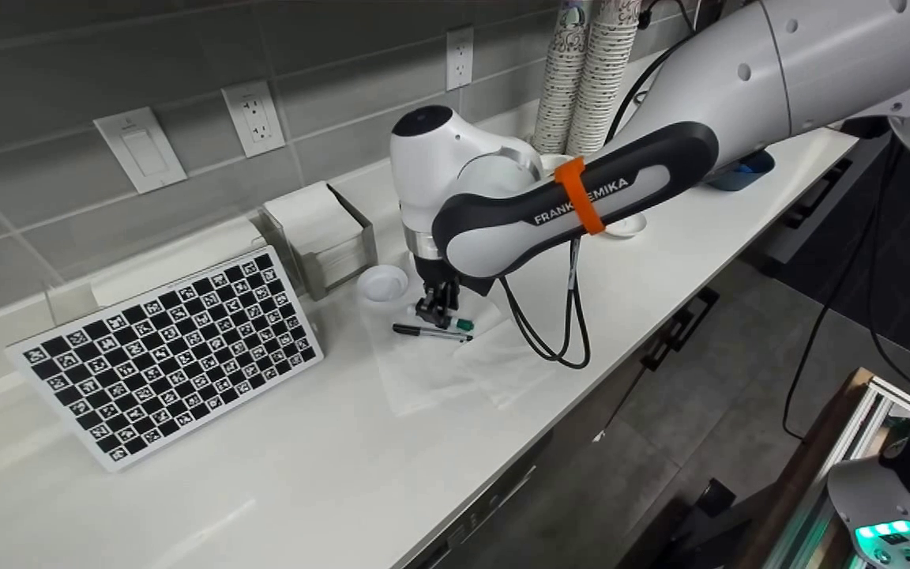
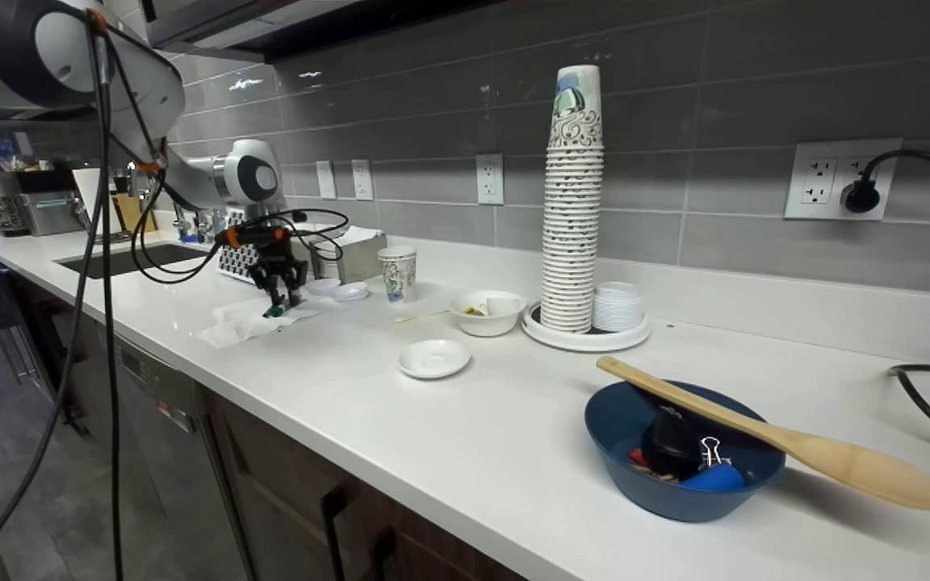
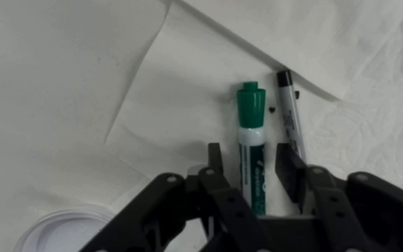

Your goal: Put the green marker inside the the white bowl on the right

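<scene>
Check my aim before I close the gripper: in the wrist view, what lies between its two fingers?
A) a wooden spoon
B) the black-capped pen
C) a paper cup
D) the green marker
D: the wrist view shows the green marker within the open gripper, with a visible gap on each side, while the black-capped pen lies outside that opening.

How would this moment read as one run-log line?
tool: open, astride green marker, not gripping | green marker: lying on white paper | black marker: alongside | white bowl: green marker not yet inside
</scene>
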`<act>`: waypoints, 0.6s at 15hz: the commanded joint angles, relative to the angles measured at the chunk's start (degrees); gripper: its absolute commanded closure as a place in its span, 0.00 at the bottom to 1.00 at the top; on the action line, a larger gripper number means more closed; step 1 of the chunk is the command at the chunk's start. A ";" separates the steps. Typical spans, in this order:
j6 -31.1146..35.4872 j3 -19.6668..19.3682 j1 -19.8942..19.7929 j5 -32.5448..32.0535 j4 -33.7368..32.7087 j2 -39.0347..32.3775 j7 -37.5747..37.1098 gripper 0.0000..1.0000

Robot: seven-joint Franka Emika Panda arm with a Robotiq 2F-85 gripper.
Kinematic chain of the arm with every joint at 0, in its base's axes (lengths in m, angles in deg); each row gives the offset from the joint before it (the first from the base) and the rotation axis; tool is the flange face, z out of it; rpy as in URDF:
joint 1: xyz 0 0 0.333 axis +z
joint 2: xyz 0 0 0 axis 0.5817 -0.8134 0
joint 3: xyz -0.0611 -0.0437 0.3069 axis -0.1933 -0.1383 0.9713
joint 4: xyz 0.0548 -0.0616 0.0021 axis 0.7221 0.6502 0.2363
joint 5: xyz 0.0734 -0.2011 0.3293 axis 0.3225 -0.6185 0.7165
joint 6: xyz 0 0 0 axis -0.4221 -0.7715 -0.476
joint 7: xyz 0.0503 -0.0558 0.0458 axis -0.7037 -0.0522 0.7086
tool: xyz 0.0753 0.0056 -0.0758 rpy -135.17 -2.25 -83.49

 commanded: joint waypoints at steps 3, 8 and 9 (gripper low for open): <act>-2.05 -0.14 0.89 1.75 -4.34 -2.73 1.13 0.75; -1.16 -0.28 0.24 2.53 -0.88 2.23 0.21 1.00; -1.31 -0.82 0.04 2.56 -0.06 3.56 -0.80 0.95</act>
